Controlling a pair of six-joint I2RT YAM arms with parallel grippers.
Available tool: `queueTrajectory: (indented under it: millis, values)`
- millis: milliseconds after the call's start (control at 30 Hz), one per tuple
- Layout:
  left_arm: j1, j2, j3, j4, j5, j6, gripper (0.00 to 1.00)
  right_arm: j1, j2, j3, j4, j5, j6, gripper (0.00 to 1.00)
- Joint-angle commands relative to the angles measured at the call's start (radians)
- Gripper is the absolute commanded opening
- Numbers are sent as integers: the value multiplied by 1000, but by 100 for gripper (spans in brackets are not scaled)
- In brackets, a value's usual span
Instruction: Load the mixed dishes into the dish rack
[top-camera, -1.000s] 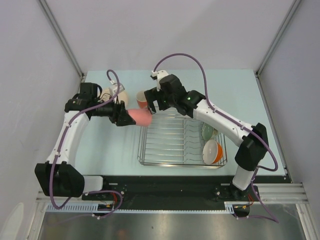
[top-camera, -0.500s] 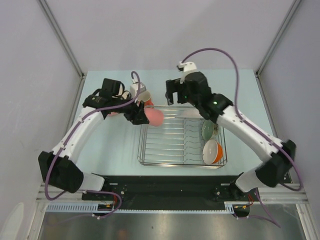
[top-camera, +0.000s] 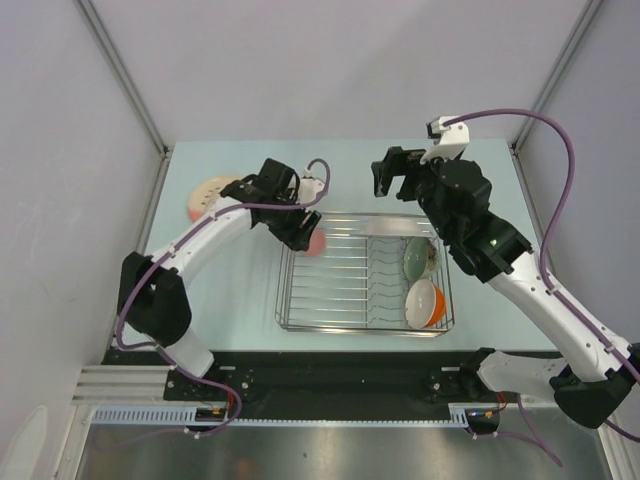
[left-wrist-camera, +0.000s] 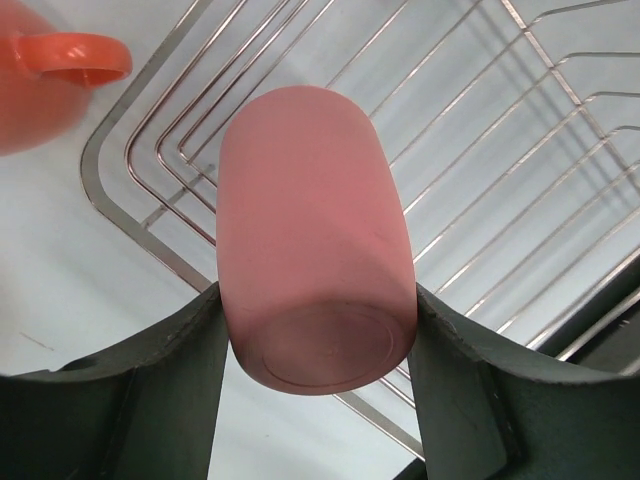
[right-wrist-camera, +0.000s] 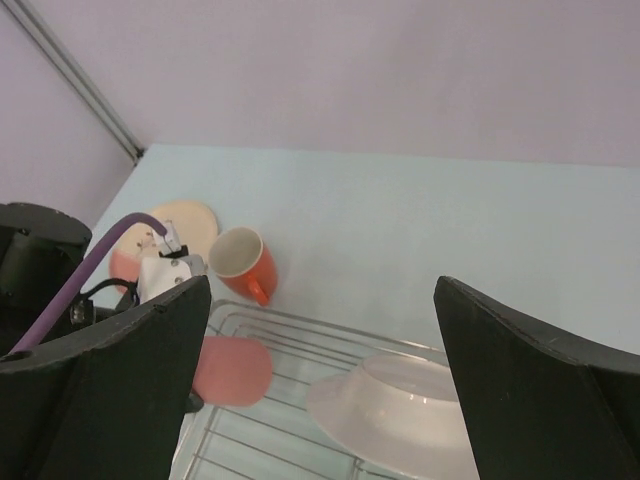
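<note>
My left gripper (top-camera: 303, 232) (left-wrist-camera: 315, 310) is shut on the pink cup (top-camera: 316, 241) (left-wrist-camera: 310, 230), its jaws pressing both sides near the base. It holds the cup on its side over the far left corner of the chrome dish rack (top-camera: 350, 300) (left-wrist-camera: 150, 215). The orange mug (left-wrist-camera: 40, 90) (right-wrist-camera: 243, 262) stands on the table just beyond that corner. My right gripper (top-camera: 393, 180) (right-wrist-camera: 322, 285) is wide open and empty, above the rack's far edge. The pale green bowl (top-camera: 418, 258) (right-wrist-camera: 400, 410) and the orange white-lined bowl (top-camera: 425, 302) lean in the rack's right end.
The cream-pink plate (top-camera: 207, 192) (right-wrist-camera: 185, 222) lies flat on the table at the far left. The rack's upright dividers (top-camera: 375, 270) run along its middle. Grey walls close in the table on the left, back and right.
My left arm has swung right, carrying the pink cup from beside the rack to over its far left corner. My right arm has drawn back to the right, away from the mug.
</note>
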Motion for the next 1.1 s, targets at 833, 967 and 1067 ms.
queueTrajectory:
  millis: [833, 967, 1067]
  values:
    - [-118, 143, 113, 0, -215, 29, 100, -5, -41, -87, -17, -8, 69, 100]
    - [-118, 127, 116, -3, -215, 30, 100, -5, -44, -87, -23, -7, 68, 100]
    - [-118, 96, 129, -11, -213, 24, 100, -3, -44, -87, -31, -5, 65, 100]
